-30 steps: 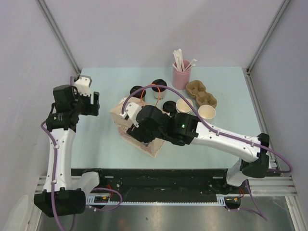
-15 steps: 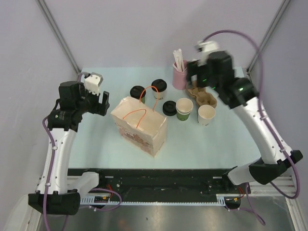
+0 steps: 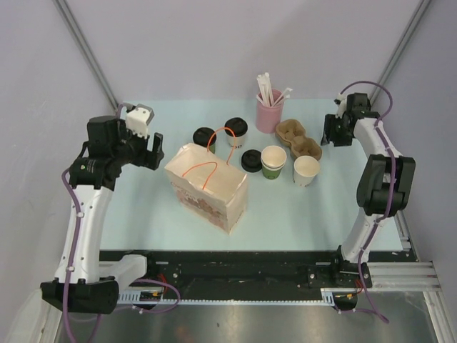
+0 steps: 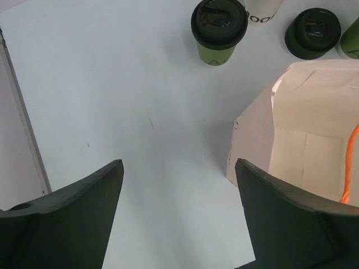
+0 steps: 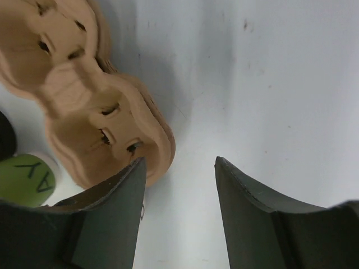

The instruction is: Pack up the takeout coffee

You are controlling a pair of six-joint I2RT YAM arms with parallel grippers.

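While the brown paper bag with orange handles (image 3: 211,191) stands mouth-up for loading, the black-lidded green paper cup (image 3: 204,137) and black-lidded white paper cup (image 3: 236,128) sit upright just behind it. Now the left gripper (image 4: 178,168) hovers left of the bag, jaws wide and empty, probably to steady it. Well right of the bag, the right gripper (image 5: 179,162) gapes empty beside the brown moulded-pulp cup carrier (image 5: 84,89), likely its target.

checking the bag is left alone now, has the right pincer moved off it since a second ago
Yes. The right pincer swung rightward from above the paper bag and now sits beside the right end of the cup carrier.
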